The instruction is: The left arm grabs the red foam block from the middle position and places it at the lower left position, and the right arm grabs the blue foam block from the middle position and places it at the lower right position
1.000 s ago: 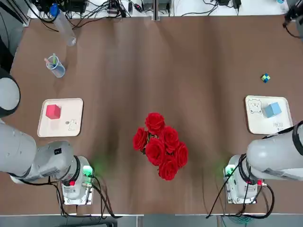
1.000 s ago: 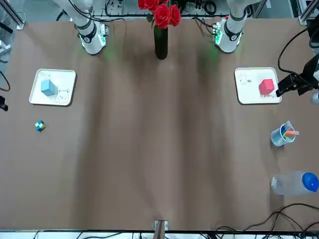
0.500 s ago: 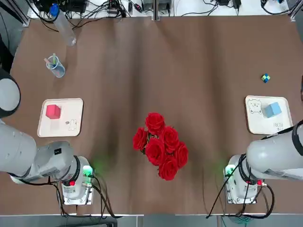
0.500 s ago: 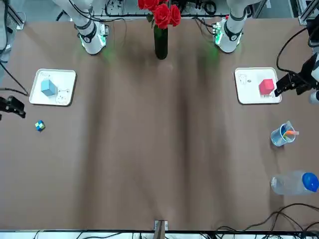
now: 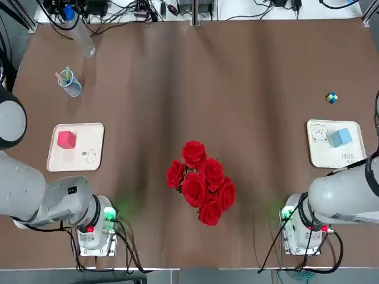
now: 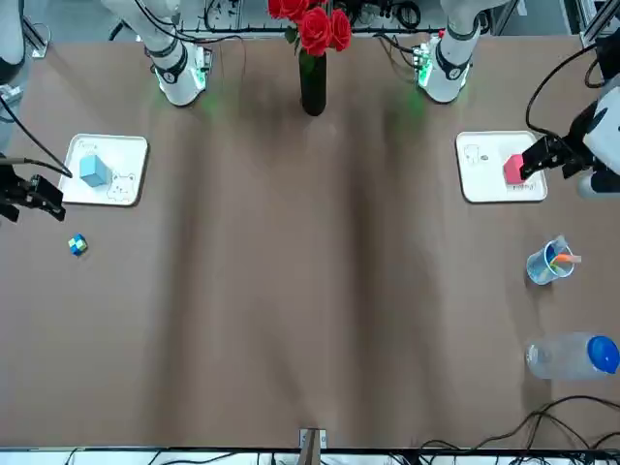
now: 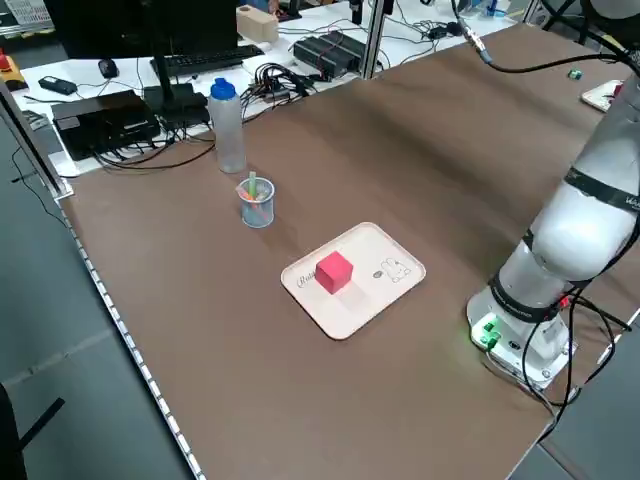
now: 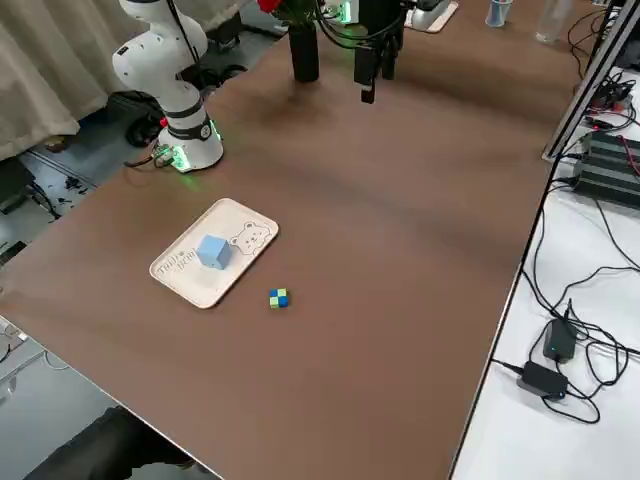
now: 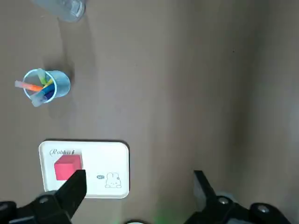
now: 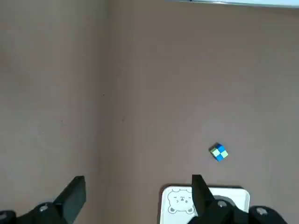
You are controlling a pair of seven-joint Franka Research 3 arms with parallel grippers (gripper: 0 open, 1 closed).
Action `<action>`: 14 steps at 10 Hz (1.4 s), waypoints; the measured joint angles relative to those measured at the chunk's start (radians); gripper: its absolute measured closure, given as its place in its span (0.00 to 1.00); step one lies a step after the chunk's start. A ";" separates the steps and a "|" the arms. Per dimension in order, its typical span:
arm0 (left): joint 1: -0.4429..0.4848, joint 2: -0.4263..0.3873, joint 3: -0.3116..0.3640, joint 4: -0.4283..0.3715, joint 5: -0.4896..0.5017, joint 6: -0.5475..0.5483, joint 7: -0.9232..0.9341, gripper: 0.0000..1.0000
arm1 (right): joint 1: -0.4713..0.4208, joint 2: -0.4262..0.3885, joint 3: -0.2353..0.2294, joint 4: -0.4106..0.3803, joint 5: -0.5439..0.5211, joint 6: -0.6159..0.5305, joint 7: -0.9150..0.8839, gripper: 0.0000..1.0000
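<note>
Roses (image 5: 201, 182) stand between the arms. The red block (image 5: 66, 139) sits square on the left tray (image 5: 91, 133), the blue block (image 5: 341, 137) slightly askew on the right tray (image 5: 325, 155) (neither shows a long axis). Left claw (image 9: 140, 175) and right claw (image 10: 139, 177) hover open near them. Beyond: cube (image 5: 332, 97), cup (image 5: 72, 87), bottle (image 5: 82, 35).

The tray with the red block (image 9: 84, 169) carries the script word "Rabbit". Lettering on the tray with the blue block (image 8: 215, 252) is too small to read.
</note>
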 joint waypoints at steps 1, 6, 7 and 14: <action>0.000 0.000 -0.002 0.000 0.000 0.000 -0.016 0.00 | 0.026 -0.008 -0.037 0.002 0.002 -0.002 0.000 0.00; 0.000 0.000 -0.006 0.000 0.009 0.000 -0.018 0.00 | 0.142 -0.050 -0.210 0.000 0.074 -0.025 0.001 0.00; 0.001 0.001 -0.006 0.000 0.010 0.000 -0.018 0.00 | 0.145 -0.051 -0.243 -0.006 0.104 -0.031 0.002 0.00; 0.002 0.002 -0.006 0.000 0.010 0.000 -0.021 0.00 | 0.184 -0.050 -0.257 -0.042 0.122 -0.110 0.043 0.00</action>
